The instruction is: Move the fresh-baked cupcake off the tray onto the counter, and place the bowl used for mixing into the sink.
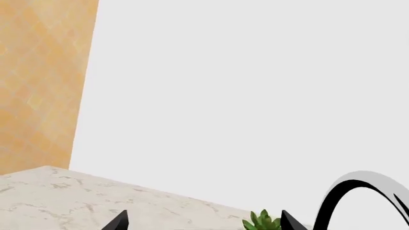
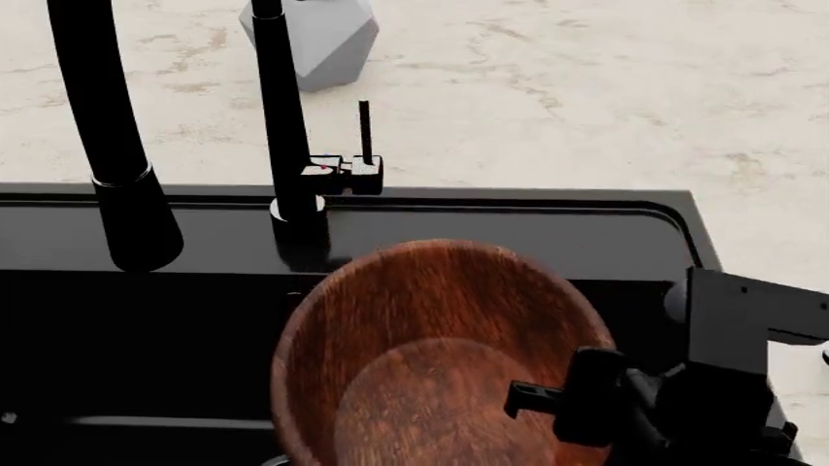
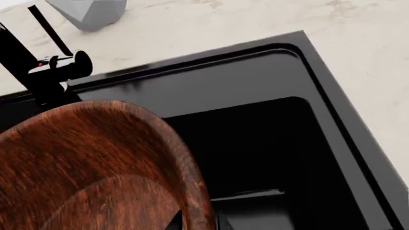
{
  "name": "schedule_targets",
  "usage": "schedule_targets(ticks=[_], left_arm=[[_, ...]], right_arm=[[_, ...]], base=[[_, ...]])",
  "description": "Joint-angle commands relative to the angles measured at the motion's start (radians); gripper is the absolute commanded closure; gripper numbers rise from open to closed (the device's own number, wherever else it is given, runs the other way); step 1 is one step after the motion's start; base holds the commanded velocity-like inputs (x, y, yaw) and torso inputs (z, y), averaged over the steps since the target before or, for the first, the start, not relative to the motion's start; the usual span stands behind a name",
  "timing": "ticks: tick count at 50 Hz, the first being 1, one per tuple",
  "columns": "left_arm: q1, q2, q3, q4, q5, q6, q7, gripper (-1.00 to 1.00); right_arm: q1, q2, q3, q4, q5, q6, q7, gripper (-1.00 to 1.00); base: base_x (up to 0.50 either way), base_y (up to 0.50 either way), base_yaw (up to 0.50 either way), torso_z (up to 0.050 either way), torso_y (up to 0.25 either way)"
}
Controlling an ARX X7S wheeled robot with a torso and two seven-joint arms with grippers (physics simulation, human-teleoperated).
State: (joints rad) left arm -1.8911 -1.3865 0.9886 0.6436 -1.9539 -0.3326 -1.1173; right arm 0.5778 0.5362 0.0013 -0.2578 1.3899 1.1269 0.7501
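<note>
**Bowl hangs over the basin, rim in the right claw**

The bowl (image 2: 434,359) is up in the air above the sink (image 2: 647,252), tipped so its open inside faces the head camera, with the black basin directly beneath and behind it. It is round, so there is no long axis to line up; what matters is that the drop is straight down. The right gripper (image 2: 550,403) has it by the near right edge. In the right wrist view the dark fingertips (image 3: 176,221) sit pinched at the rim of the bowl (image 3: 96,163), so it looks clamped on the wood. The faucet (image 2: 287,116) stands just behind the bowl, close enough to clip, I'd say.

The left gripper (image 1: 204,225) is off elsewhere, its two tips set apart with nothing between them, facing a stretch of counter (image 1: 64,196). Neither cupcake nor tray is in sight.
</note>
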Motion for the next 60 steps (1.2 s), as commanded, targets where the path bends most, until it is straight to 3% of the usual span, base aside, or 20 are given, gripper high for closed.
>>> schedule_targets(ticks=[1,27,43,60], left_arm=[[0.001,0.006,-0.007,-0.003,0.003,-0.009,-0.004,-1.00],[0.001,0.021,-0.023,-0.014,-0.007,-0.023,-0.005,-1.00],[0.000,0.032,-0.031,-0.017,-0.008,-0.036,-0.009,-1.00],[0.016,-0.002,-0.044,0.005,-0.022,-0.016,-0.008,-1.00]], right_arm=[[0.079,-0.044,-0.157,0.143,-0.139,0.013,-0.108,1.00],[0.215,-0.129,-0.445,0.354,-0.297,0.070,-0.276,1.00],[0.320,-0.215,-0.657,0.637,-0.466,0.006,-0.455,1.00],[0.421,-0.270,-0.798,0.766,-0.542,0.077,-0.498,1.00]], base=[[0.00,0.00,0.00,0.000,0.000],[0.00,0.00,0.00,0.000,0.000],[0.00,0.00,0.00,0.001,0.000],[0.00,0.00,0.00,0.000,0.000]])
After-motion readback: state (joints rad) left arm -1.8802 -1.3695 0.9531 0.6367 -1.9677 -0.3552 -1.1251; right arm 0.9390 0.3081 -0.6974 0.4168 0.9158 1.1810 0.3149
